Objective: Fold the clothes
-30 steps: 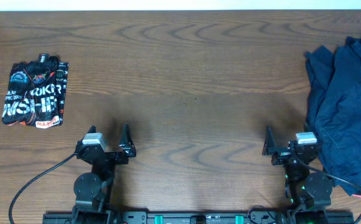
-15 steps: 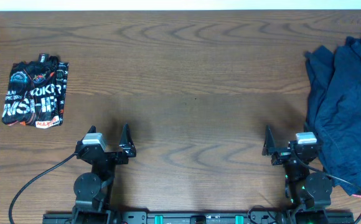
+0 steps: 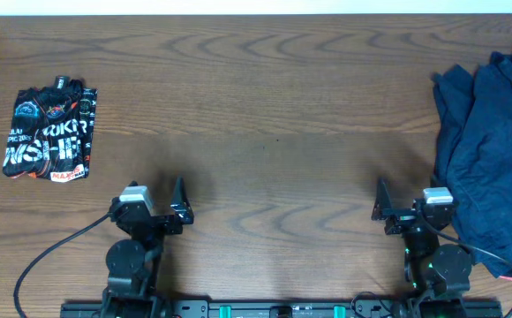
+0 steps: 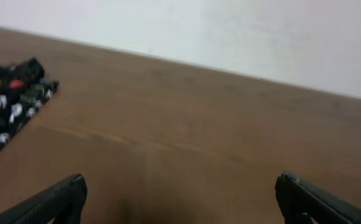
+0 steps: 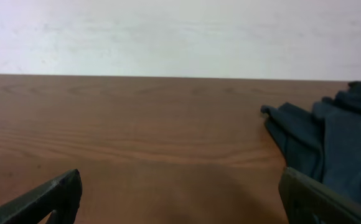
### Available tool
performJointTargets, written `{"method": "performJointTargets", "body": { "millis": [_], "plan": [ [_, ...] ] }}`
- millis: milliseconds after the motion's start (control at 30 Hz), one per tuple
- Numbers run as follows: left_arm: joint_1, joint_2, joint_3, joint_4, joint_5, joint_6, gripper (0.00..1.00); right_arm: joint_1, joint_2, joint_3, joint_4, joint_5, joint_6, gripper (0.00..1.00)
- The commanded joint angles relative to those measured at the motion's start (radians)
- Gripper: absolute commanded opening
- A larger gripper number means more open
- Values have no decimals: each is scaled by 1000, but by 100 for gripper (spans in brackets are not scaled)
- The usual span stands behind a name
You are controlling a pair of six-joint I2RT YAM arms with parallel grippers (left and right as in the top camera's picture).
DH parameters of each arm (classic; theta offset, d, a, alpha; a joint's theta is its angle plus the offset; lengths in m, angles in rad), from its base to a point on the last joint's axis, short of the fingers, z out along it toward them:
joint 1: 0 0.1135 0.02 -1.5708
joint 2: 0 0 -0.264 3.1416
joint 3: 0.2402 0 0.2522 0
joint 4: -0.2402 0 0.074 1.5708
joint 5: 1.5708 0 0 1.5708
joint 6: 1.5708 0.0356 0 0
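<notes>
A folded printed shirt (image 3: 50, 134) lies far left. My left jaws are spread wide and empty. My right jaws are equally spread, just beside the navy clothes (image 3: 490, 150) heaped at the right edge. A careless pinch could catch several layers or drag the heap off. The counter (image 3: 274, 106) is wood-grain, and the wall (image 5: 168, 31) is plain white.

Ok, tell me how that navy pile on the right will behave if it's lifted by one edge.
Likely floppy: the navy clothes lie in soft wrinkles and folds, so a lifted edge should drape rather than hold shape. Probably light, since it looks like thin cloth. Layers overlap in the heap, so one pinch may drag more along.
</notes>
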State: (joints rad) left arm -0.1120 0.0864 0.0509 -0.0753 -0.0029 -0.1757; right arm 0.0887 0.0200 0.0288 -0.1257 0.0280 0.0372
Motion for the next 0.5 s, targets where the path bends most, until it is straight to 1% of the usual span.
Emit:
{"method": "performJointTargets", "body": {
  "millis": [0,100,233,467],
  "plan": [
    [4,72,94,-15,-5,-5,98,-16,25,77,-73,76,33,99],
    [4,189,209,-88,-4,-5,98,-17,101,159,-150,127,40,99],
    [4,389,414,-281,-5,-5,98,-17,281,282,-218,134,40,99],
    [4,748,738,-565,-4,-4,98,-35,739,567,-358,136,40,99]
  ]
}}
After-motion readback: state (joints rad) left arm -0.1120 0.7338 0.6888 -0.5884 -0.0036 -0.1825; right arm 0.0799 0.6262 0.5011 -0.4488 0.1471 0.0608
